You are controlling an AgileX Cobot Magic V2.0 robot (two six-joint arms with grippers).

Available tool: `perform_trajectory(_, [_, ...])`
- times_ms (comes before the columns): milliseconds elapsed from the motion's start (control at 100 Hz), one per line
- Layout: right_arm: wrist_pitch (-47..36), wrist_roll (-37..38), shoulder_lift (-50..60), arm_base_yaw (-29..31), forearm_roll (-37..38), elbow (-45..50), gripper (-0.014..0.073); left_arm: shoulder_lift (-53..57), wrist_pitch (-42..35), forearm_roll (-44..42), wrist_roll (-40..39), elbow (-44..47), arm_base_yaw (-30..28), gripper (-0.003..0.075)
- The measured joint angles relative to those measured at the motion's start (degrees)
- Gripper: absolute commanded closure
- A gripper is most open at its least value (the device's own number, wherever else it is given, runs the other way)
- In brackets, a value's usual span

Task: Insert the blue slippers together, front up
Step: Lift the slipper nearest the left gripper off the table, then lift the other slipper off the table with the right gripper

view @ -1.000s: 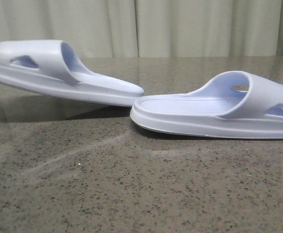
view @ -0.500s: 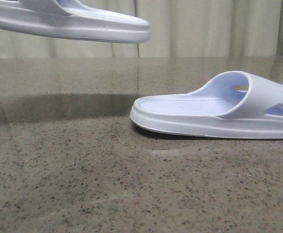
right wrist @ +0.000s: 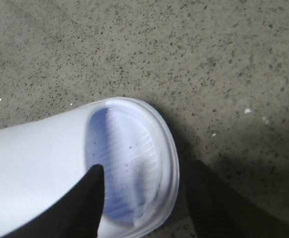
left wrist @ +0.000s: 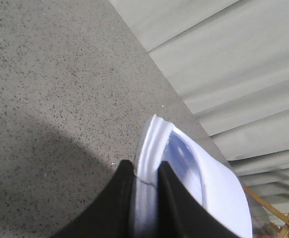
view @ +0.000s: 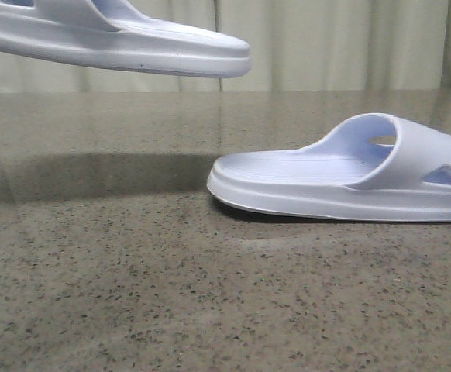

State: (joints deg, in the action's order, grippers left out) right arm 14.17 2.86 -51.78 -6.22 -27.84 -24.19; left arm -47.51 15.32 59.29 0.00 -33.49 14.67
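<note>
Two pale blue slippers show in the front view. One slipper (view: 132, 46) hangs in the air at the upper left, its sole roughly level and its end pointing right. My left gripper (left wrist: 145, 171) is shut on that slipper's (left wrist: 219, 193) sole rim, with black fingers on either side of the edge. The other slipper (view: 411, 170) lies flat on the table at the right, strap to the right. My right gripper (right wrist: 147, 171) is open astride this slipper's (right wrist: 35, 158) end: one finger over the ribbed footbed, the other outside the rim. Neither gripper shows in the front view.
The speckled grey-brown stone table (view: 210, 294) fills the lower part of the front view. A pale curtain (view: 326, 46) hangs behind it. The lifted slipper casts a wide shadow (view: 109, 174) on the table at the left.
The left slipper has risen off the table to the top of the front view, then drifted slightly right. The right slipper has stayed where it was.
</note>
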Motion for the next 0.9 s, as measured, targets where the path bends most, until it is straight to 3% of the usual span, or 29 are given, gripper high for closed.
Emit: perform_trajectory(900, [-4.9,0.1,-8.6,0.0,-5.2,-0.8,0.0275,0.0,0.4,0.0,0.0,0.0,0.0,0.0704])
